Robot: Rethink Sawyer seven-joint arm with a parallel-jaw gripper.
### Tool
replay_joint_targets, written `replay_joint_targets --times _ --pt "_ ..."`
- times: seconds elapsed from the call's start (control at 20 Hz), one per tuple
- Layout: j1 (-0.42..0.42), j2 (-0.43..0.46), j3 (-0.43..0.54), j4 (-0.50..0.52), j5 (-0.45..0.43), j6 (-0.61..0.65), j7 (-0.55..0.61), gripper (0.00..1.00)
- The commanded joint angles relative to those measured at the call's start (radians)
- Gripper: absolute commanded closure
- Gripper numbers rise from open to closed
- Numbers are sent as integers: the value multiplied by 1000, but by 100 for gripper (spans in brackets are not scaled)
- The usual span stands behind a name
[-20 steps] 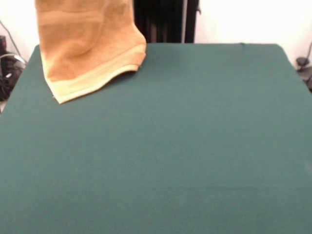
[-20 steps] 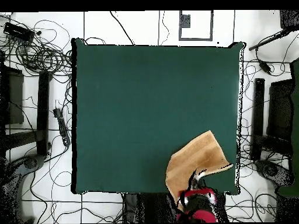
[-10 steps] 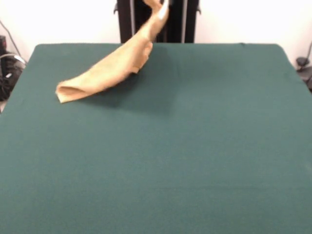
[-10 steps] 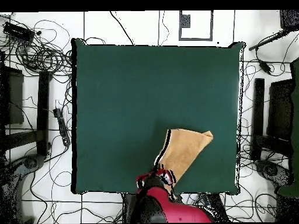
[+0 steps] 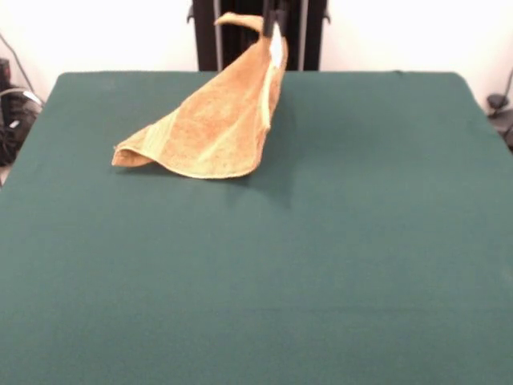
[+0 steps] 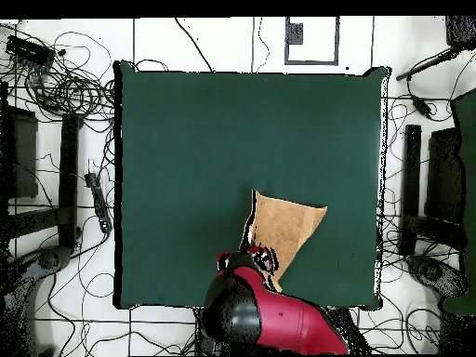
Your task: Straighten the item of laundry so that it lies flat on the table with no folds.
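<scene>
The orange-tan towel (image 5: 212, 120) rises from the green table (image 5: 321, 257) at the far side, left of centre. Its top corner is lifted up against the black pedestal, and the white tag (image 5: 275, 44) hangs just below that corner. Its lower edge rests on the table, curled at the left end. My gripper (image 5: 272, 12) shows only as dark tips at the top edge, shut on the towel's raised corner. In the overhead view the towel (image 6: 286, 228) lies near the table's (image 6: 204, 139) bottom edge, with the red arm (image 6: 279, 321) and gripper (image 6: 249, 262) at its lower left corner.
The black pedestal (image 5: 248, 36) stands behind the table's far edge. Cables (image 6: 65, 84) lie on the floor round the table. Black stands flank the table on the left (image 6: 67, 177) and right (image 6: 409, 186).
My gripper has carried the towel's corner from the far left corner towards the middle of the far edge. The towel, which was hanging, now trails down with its lower edge on the table.
</scene>
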Motion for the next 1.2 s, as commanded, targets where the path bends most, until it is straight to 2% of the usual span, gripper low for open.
replay_joint_targets --times 0.05,0.25,0.55,0.9,1.2 --pt "18 68 -45 -238 163 226 273 100" --pt "15 106 -43 -318 180 262 252 100" --pt "68 190 -86 -447 263 338 329 100" --pt "172 258 -181 -533 343 392 411 100" --pt "221 281 -222 -560 380 394 437 100"
